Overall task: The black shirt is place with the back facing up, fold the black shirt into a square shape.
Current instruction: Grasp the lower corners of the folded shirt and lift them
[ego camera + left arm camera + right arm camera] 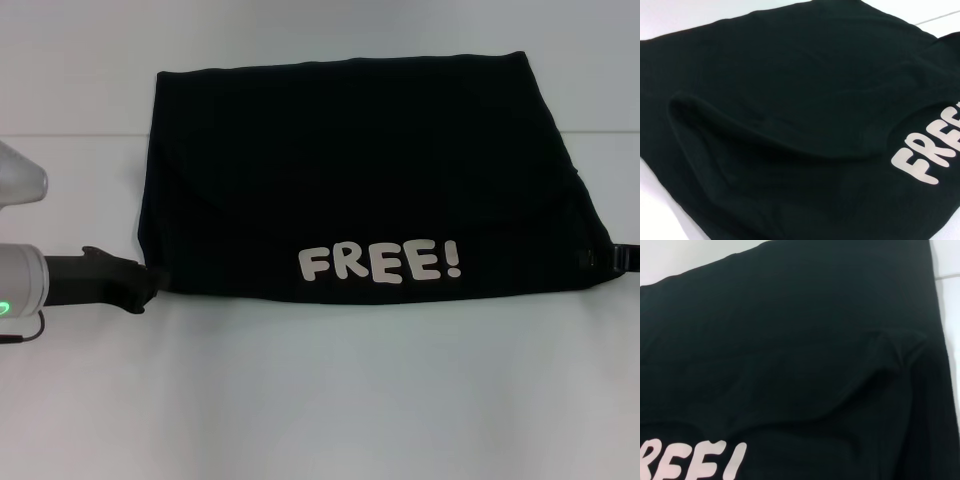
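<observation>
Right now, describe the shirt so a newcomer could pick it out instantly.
On the white table, the black shirt is the one large dark shape, folded into a wide rectangle at the middle. The left gripper sits at its near-left corner and the right gripper at its near-right corner. White bubbly FREE! lettering along its near edge sets it apart from the black grippers.

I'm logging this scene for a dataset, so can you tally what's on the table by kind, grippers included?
Black cloth T-shirt with white "FREE!" lettering, partly folded: 1
Black robot grippers, the left gripper at the shirt's near left corner and the right gripper at its near right corner: 2
White table: 1
Total: 4
</observation>
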You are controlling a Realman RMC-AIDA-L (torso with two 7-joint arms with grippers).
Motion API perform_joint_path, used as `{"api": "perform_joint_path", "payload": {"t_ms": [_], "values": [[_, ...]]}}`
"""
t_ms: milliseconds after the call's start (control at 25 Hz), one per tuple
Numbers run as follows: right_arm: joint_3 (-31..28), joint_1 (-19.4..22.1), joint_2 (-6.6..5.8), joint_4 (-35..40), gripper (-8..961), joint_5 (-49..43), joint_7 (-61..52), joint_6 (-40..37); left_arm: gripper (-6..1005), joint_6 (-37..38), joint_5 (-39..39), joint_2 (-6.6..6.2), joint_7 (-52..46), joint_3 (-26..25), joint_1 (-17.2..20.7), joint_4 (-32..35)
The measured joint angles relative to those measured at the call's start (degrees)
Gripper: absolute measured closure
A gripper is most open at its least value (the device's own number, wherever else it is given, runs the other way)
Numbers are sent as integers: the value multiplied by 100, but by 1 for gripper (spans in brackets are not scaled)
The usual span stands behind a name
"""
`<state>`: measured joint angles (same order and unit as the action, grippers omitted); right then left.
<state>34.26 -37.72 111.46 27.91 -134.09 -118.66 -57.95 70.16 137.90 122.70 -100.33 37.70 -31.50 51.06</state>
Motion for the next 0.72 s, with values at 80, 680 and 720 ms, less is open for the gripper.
{"api": "perform_joint_path", "payload": {"t_ms": [80, 680, 720], "values": [[-6, 17, -5, 1, 676, 1, 3, 0, 984, -1, -10, 3, -1, 0, 5, 0], [-382, 404, 30, 426, 906, 15, 198, -548, 980, 509, -36, 23, -227, -210, 86, 220], [-496, 499, 66, 578, 906, 19, 254, -749, 980, 710, -42, 26, -237, -340, 106, 268]]}}
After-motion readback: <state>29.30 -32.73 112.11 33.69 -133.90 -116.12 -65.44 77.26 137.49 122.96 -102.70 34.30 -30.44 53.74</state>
